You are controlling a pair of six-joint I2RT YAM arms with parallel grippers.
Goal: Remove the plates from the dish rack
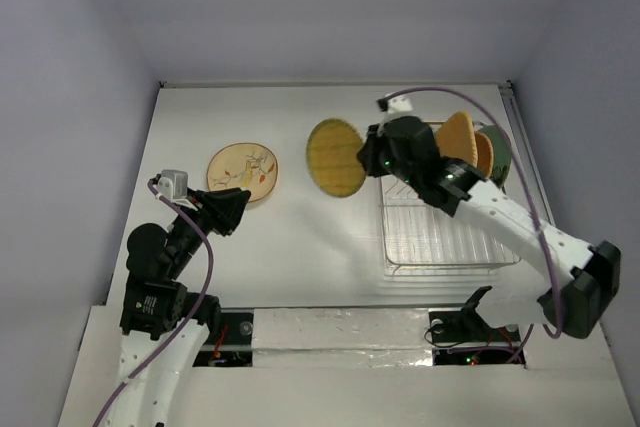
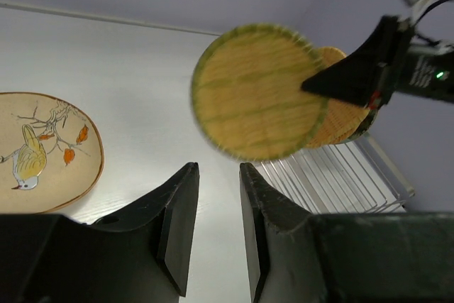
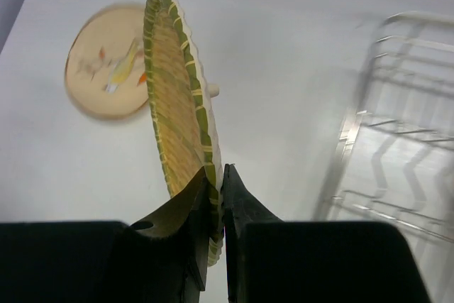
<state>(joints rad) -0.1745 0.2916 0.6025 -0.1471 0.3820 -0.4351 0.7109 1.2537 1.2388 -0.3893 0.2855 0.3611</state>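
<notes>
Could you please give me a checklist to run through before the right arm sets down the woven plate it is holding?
1. Grip: right gripper shut on the woven plate at its rim: ok.
2. Clearance: woven plate out of the rack: ok, it hangs left of it.
3. Set-down spot: bare table between the cream plate and the rack: ok.
4. Path: left gripper out of the way: ok, it is open, near the cream plate.
5. Height of the woven plate above the table: cannot tell.
6. Rack emptied: not ok, an orange plate and others stand in it.
</notes>
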